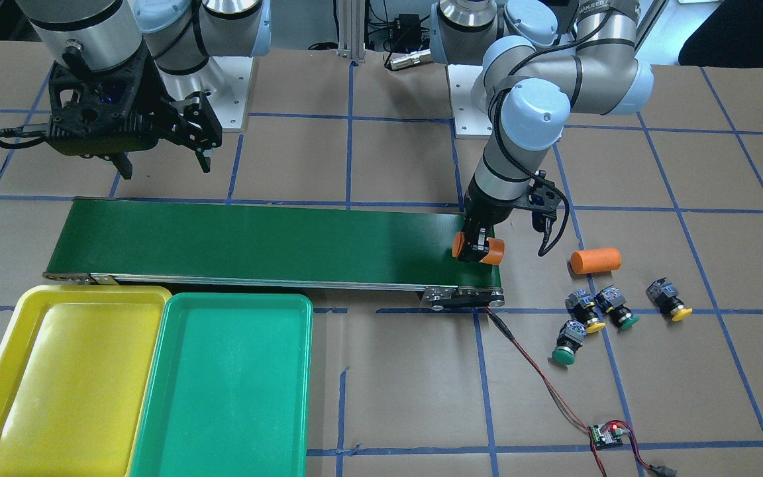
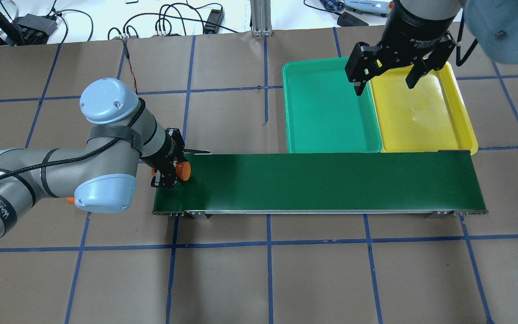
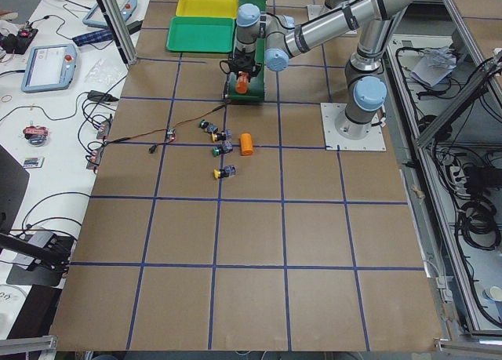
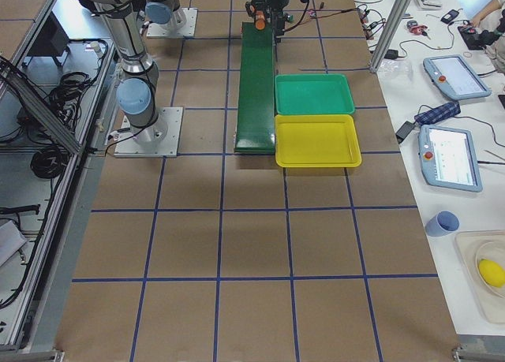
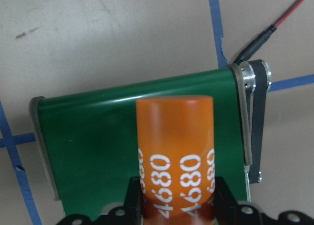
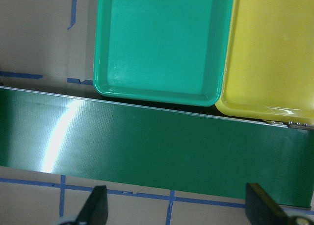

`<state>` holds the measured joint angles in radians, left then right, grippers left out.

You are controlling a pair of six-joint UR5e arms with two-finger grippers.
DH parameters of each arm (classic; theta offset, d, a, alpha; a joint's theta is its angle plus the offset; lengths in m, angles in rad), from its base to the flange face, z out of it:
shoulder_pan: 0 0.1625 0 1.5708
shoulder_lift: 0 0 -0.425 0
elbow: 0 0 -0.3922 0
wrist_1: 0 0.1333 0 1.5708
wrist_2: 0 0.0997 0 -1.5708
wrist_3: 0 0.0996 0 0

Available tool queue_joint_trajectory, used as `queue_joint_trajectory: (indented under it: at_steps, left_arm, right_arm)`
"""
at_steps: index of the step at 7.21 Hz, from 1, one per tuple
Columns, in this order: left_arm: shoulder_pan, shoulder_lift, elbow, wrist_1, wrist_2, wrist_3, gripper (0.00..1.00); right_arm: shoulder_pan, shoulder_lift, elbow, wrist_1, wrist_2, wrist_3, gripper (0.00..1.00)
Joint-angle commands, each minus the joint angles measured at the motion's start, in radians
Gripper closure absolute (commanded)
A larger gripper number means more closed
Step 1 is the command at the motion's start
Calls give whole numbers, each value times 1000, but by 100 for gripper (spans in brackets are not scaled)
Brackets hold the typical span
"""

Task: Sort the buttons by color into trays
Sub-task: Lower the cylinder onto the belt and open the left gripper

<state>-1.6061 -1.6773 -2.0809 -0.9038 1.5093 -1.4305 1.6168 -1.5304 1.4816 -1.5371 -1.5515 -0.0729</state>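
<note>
Four buttons lie on the brown paper past the belt's end: two with yellow caps (image 1: 585, 310) (image 1: 667, 298) and two with green caps (image 1: 616, 310) (image 1: 568, 341). The yellow tray (image 1: 77, 371) and the green tray (image 1: 222, 384) stand side by side along the belt's other end, both bare. My left gripper (image 1: 477, 248) is shut on an orange cylinder marked 4680 (image 5: 174, 151) and holds it over the end of the conveyor belt (image 1: 255, 238). My right gripper (image 2: 385, 83) is open and empty, above the conveyor belt.
A second orange cylinder (image 1: 595, 260) lies on the paper beside the buttons. A red-and-black wire runs from the belt's end to a small circuit board (image 1: 610, 434). Blue tape lines grid the table.
</note>
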Motion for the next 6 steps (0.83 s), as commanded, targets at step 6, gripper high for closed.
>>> queue_joint_trajectory:
  at_steps: [6]
  left_arm:
    - [29,108,86,-138,-63,223,0]
  right_arm:
    - [-2,-1,-1,57,-9,-1,0]
